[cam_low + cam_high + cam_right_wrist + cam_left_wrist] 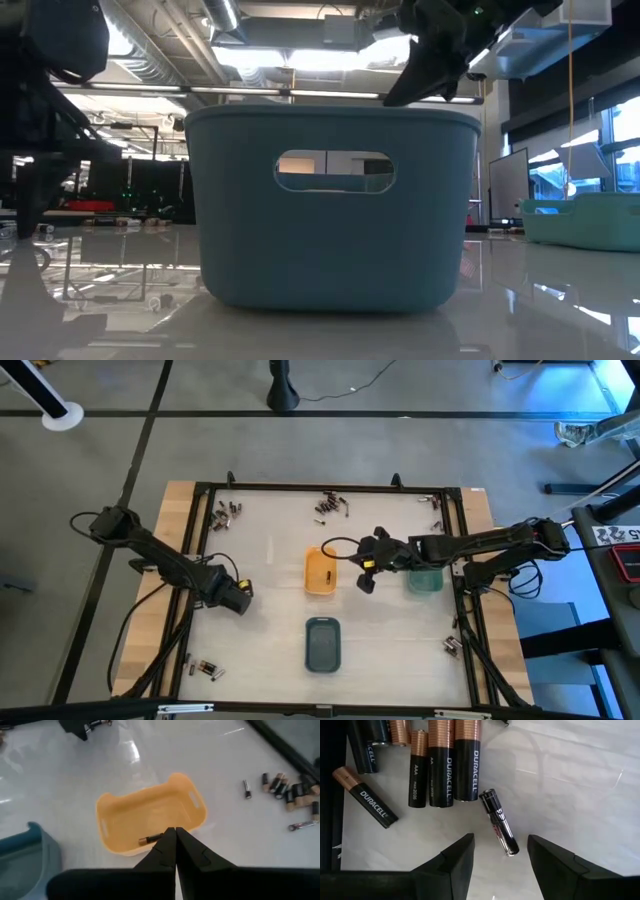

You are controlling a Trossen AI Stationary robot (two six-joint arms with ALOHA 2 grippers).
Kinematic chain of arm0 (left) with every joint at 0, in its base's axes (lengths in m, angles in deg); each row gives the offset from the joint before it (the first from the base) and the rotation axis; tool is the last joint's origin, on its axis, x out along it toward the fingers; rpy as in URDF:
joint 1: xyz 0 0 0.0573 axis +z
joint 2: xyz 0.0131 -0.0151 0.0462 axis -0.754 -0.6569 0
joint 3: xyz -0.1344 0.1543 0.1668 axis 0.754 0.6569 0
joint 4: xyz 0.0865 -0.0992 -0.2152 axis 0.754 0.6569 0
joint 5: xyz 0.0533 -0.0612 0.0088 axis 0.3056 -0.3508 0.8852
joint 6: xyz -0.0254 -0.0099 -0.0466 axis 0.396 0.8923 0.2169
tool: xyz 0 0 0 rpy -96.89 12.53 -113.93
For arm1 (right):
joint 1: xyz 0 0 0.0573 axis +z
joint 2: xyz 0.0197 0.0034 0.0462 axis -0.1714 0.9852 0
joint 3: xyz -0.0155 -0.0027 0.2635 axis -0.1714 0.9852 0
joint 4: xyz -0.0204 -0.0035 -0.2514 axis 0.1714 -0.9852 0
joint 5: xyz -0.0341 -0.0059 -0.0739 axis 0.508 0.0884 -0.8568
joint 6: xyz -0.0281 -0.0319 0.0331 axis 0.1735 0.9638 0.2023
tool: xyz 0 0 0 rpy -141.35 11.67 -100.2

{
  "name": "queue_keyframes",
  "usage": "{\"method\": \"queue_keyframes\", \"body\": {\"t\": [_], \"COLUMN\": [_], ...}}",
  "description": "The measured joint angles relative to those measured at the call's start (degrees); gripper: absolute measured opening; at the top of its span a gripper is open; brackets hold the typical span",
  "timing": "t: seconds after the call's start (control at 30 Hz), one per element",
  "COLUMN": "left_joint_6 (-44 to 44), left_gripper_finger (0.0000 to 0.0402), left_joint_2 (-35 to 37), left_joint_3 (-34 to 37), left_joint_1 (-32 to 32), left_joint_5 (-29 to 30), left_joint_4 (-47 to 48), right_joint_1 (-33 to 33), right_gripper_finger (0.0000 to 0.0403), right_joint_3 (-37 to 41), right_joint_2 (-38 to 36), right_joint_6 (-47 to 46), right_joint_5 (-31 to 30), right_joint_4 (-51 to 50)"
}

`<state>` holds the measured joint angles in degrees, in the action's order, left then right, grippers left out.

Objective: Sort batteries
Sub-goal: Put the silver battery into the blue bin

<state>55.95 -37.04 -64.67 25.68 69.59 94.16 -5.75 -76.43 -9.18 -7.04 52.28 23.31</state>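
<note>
Several copper-and-black batteries (442, 765) lie flat on the white table next to the black frame. A slim dark silvery battery with red marks (499, 822) lies beside them. My left gripper (500, 862) (237, 596) points down and stands open, with this slim battery's near end between its fingertips, untouched. My right gripper (175, 837) (365, 582) is shut, with nothing in it, in the air just right of the orange tray (150, 815) (320, 571). One battery (150, 839) lies on that tray's floor.
A slate-blue tray (322, 643) (330, 220) stands near the front middle and a green tray (425, 579) (585, 215) at the right. Loose batteries lie at the far left (225, 512), far middle (330, 506), near left (205, 668) and near right (452, 646). A black frame (200, 540) bounds the table.
</note>
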Motion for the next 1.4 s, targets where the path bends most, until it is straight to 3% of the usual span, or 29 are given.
{"method": "queue_keyframes", "body": {"t": [0.2,0.7,0.93,1.1,1.23,1.4], "left_joint_6": [0.01,-3.19,-6.39,-15.3,-24.32,-42.8], "left_gripper_finger": [0.0162,0.003,0.0025,0.0026,0.0019,0.0024], "left_joint_2": [-0.02,-0.13,-0.04,1.55,4.96,7.62], "left_joint_3": [0.07,0.42,0.47,-1.33,-3.38,-3.58], "left_joint_1": [0.36,0.4,0.47,0.49,0.69,3.31], "left_joint_5": [0.33,2.8,2.82,3.19,7.58,8.48], "left_joint_4": [0.04,-2.52,-3.84,-5.72,-12.09,-27.65], "right_joint_1": [0.04,-0.02,-0.02,-0.02,-0.02,-0.02], "right_gripper_finger": [0.0001,0.0001,0.0001,0.0001,0.0001,0.0001], "right_joint_3": [0.0,0.0,0.0,0.0,0.0,0.0], "right_joint_2": [0.07,0.09,0.09,0.09,0.09,0.09], "right_joint_6": [0.49,9.43,11.22,11.24,11.24,10.95], "right_joint_5": [2.68,-3.25,-4.0,-4.29,-4.31,-4.38], "right_joint_4": [-2.43,-3.16,-3.15,-3.11,-3.06,-2.55]}}
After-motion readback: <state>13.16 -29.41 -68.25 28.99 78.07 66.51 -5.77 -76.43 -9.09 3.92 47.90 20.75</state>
